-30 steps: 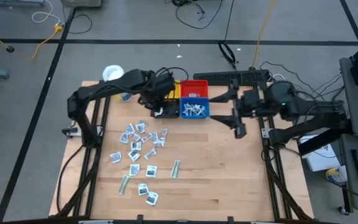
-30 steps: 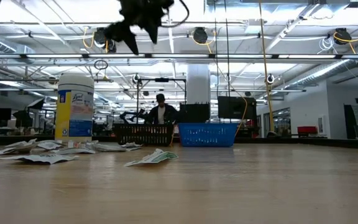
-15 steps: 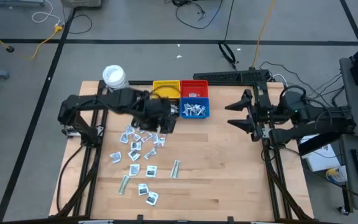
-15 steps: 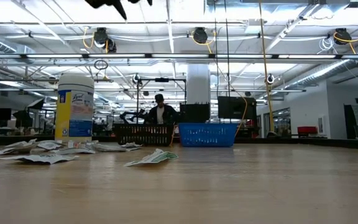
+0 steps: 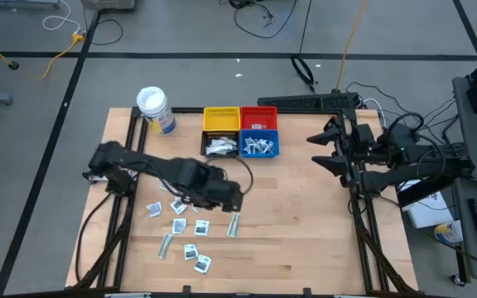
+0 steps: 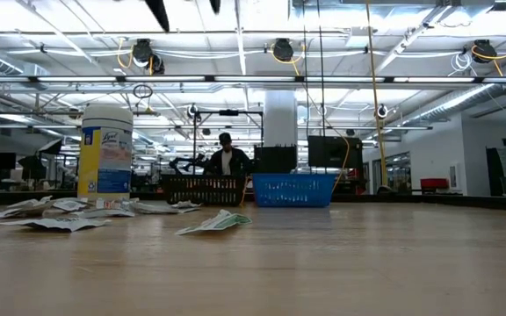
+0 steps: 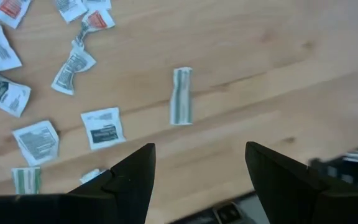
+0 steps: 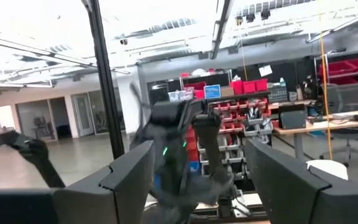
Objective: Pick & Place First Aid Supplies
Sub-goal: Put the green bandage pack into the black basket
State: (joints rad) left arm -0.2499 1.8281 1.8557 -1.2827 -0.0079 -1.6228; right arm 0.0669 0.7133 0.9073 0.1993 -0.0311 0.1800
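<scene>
I have the left gripper (image 5: pixel 237 199) well above the middle of the table (image 5: pixel 305 240), its fingers (image 7: pixel 132 177) spread wide with nothing between them. Through its wrist camera I see bare wood between the tips, a long narrow strip packet (image 7: pixel 181 95) lying just beyond them, and squarish white packets (image 7: pixel 102 128) scattered off to one side. From above, the loose first aid supplies (image 5: pixel 180 217) lie in a cluster toward the table's left half, partly hidden under my left arm, with one strip (image 5: pixel 233 223) just beside the gripper and another strip (image 5: pixel 166 244) nearer the front edge. More packets already sit in the blue bin (image 5: pixel 259 146) and in the black bin (image 5: pixel 220 147), both near the back edge, with the yellow bin (image 5: pixel 221 120) and red bin (image 5: pixel 259 118) behind them. The white-lidded jar (image 5: pixel 154 108) stands at the back left corner. My right gripper (image 5: pixel 321 149) waits raised over the right part of the table, fingers (image 8: pixel 129 180) wide and empty, pointing out into the room. In the low view, a person (image 6: pixel 227 158) stands far behind the bins.
</scene>
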